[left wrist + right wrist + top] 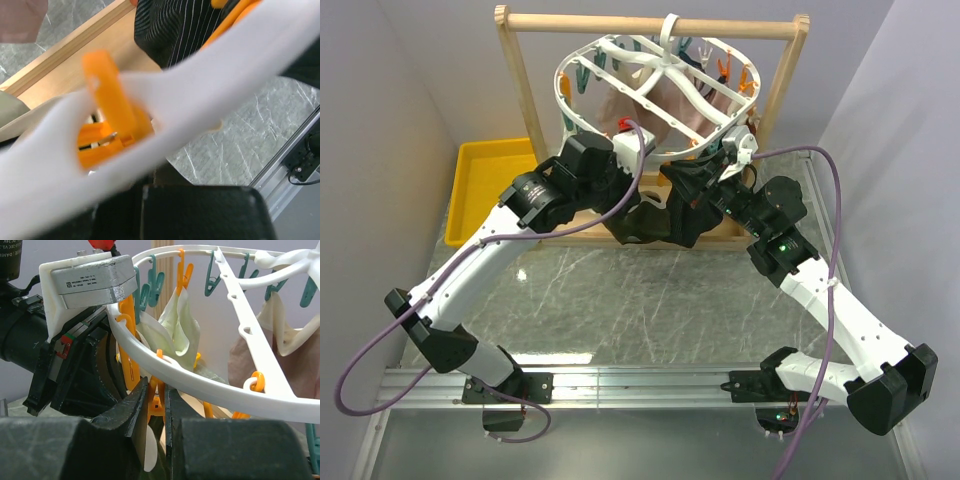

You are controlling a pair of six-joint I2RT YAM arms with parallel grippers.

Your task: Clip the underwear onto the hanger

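The white oval hanger (pixel 655 85) hangs by its hook from the wooden rail; its ring (pixel 210 385) crosses the right wrist view and, blurred, the left wrist view (pixel 210 85). The underwear's pale waistband (pixel 175 330) hangs folded from an orange clip on the ring; its dark olive body shows below the ring. My right gripper (pixel 158 397) is shut on an orange clip (pixel 159 402) under the ring, beside the waistband. My left gripper (pixel 638 152) is at the ring's near left side by another orange clip (pixel 107 100); its jaws are below the ring.
A pinkish-beige garment (pixel 665 110) hangs inside the ring. A black ribbed garment (pixel 170 30) hangs low by the wooden frame's base (pixel 75 55). A yellow bin (pixel 485 185) stands at the left. The wooden rail (pixel 650 25) spans the back.
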